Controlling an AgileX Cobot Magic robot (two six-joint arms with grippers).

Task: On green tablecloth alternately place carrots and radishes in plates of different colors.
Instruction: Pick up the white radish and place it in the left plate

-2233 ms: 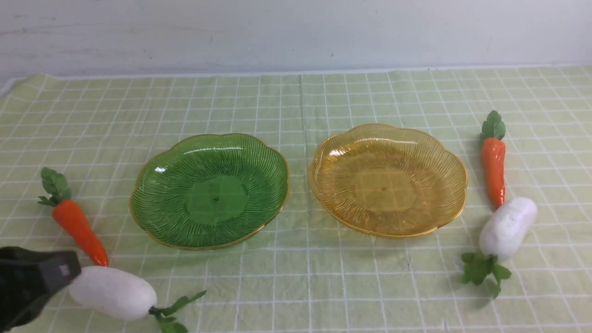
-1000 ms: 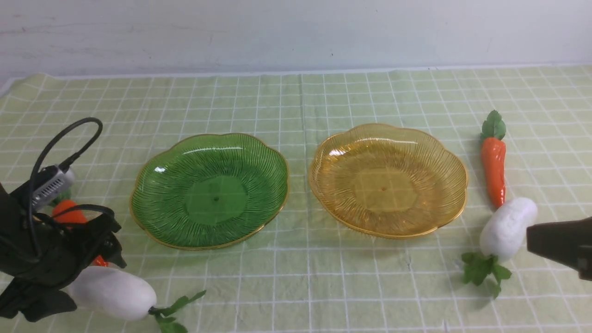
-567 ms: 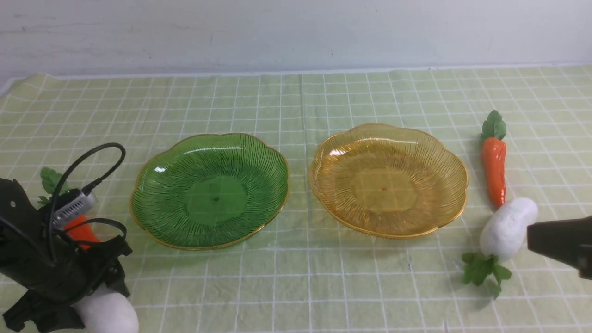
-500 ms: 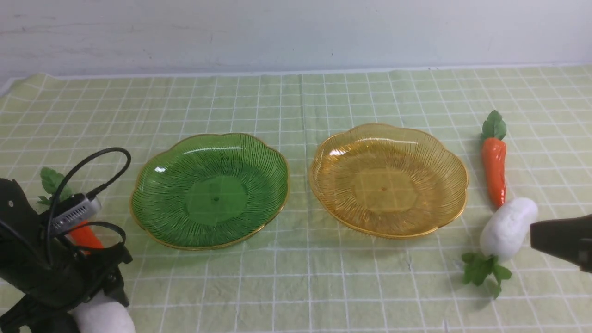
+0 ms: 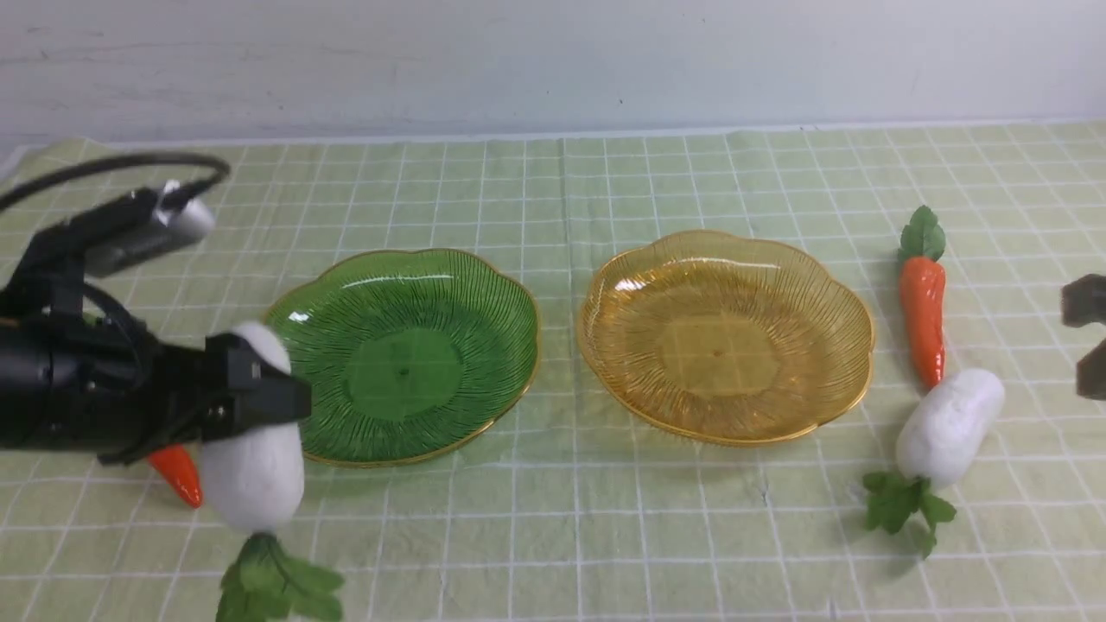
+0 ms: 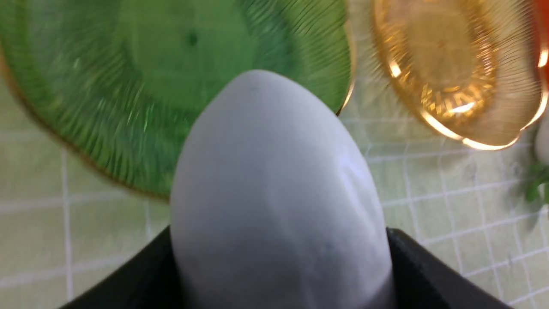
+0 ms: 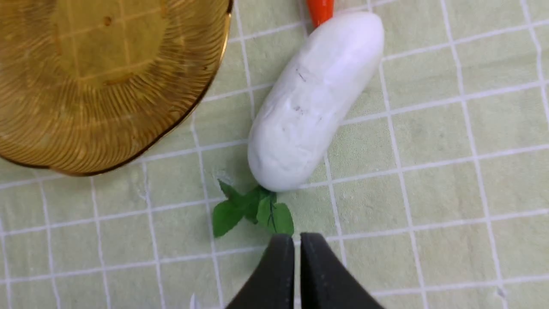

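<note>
Currently, the left gripper [image 5: 252, 384] is closed around a white radish [image 5: 252, 484], holding it above the cloth [image 5: 605, 536], with its fingers on either side of the body. The radish's green leaves [image 5: 276, 583] point toward the near edge of the front view, while its other end overlaps the left rim of the green plate [image 5: 406, 371] in that view. In the left wrist view, the pale body fills the middle between the dark fingers and hides part of the same plate.

Behind the gripper and the raised radish lies the left carrot [image 5: 175, 473], mostly covered, with its orange tip showing on the cloth. The amber plate [image 5: 726, 341] sits just beside the green one, to its right.

Farther right, the other carrot [image 5: 922, 320] lies on the cloth, leaves away from the robot and tip toward it. The second radish [image 5: 949, 428] rests at that tip, lying at a slant with its leafy end nearer the robot; whether the two touch is hard to tell. Near those leaves in the right wrist view, the right gripper [image 7: 297, 240] holds nothing, its fingers nearly together with only a thin slit between them.
</note>
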